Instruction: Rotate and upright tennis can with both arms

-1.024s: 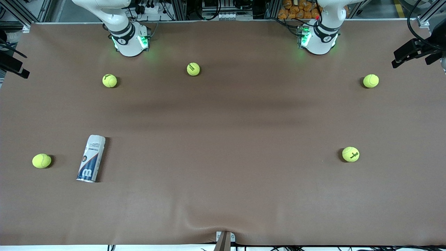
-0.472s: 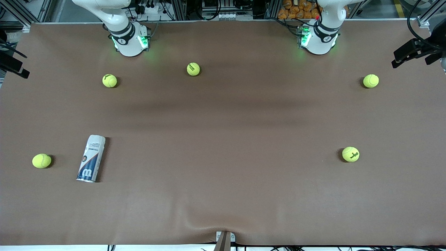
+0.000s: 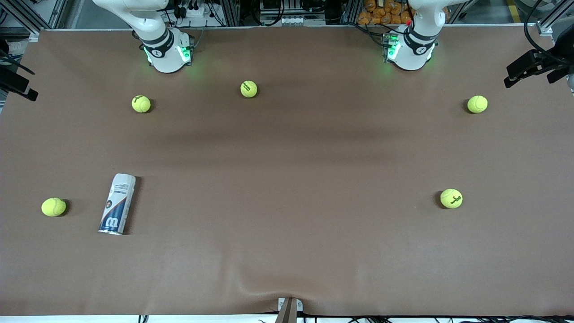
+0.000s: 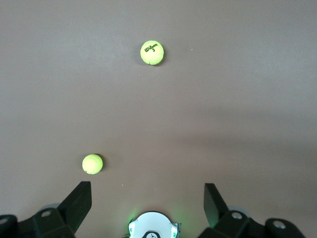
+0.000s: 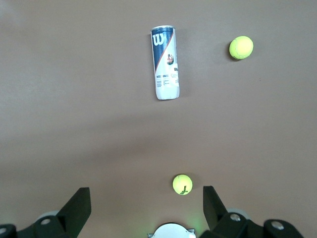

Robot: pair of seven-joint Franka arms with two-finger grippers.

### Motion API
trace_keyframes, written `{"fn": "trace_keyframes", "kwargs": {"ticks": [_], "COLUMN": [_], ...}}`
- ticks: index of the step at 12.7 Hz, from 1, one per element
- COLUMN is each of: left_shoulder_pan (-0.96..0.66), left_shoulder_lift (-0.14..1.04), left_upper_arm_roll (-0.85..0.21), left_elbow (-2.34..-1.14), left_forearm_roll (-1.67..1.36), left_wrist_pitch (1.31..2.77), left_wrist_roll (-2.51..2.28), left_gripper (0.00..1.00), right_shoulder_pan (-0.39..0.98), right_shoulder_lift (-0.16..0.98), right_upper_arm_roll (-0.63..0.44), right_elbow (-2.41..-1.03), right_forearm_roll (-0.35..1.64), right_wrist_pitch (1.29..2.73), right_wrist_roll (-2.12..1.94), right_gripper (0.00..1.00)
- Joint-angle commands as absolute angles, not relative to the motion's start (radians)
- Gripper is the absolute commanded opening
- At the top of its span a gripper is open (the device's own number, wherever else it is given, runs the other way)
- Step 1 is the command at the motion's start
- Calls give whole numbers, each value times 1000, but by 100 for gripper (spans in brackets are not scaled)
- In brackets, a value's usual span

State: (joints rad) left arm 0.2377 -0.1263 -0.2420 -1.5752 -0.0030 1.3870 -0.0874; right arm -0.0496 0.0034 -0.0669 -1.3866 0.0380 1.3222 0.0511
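Note:
The tennis can (image 3: 117, 204) lies on its side on the brown table toward the right arm's end, its silver rim pointing toward the front camera. It also shows in the right wrist view (image 5: 165, 62), white and navy with a "W". My right gripper (image 5: 145, 204) is open and empty, held high at the table's end on its own side, well apart from the can. My left gripper (image 4: 147, 201) is open and empty, high at the table's other end. Both grippers show in the front view.
Several yellow-green tennis balls lie scattered: one (image 3: 53, 207) beside the can, two (image 3: 141, 103) (image 3: 249, 89) near the right arm's base, and two (image 3: 477, 104) (image 3: 451, 198) toward the left arm's end. My black grippers hang at the table's ends.

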Motion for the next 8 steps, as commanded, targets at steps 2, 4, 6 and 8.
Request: {"fn": "trace_keyframes", "kwargs": {"ticks": [2,4,6,8], "left_shoulder_pan": [247,247,247,245], "left_shoulder_lift": [-121,-121,-120,-115], "left_upper_arm_roll": [-250,-250,-250,-250], "left_elbow": [-1560,-1560,-1560,-1559], "left_forearm_roll": [-8,-8,-8,-8], "left_wrist_pitch": [1368,1368,1368,1370], "left_wrist_roll": [-71,-71,-71,-71], "left_gripper": [100,100,100,100], "right_shoulder_pan": [-58,-58,-58,-58], "right_shoulder_lift": [-11,-11,-11,-11], "right_upper_arm_roll": [-58,-58,-60,-60], "right_elbow": [-1385,-1385,-1385,-1385], "right_forearm_roll": [35,35,35,35], "right_wrist_pitch": [1313,1313,1313,1313], "right_wrist_roll": [67,67,67,67], "right_gripper": [100,100,100,100]}}
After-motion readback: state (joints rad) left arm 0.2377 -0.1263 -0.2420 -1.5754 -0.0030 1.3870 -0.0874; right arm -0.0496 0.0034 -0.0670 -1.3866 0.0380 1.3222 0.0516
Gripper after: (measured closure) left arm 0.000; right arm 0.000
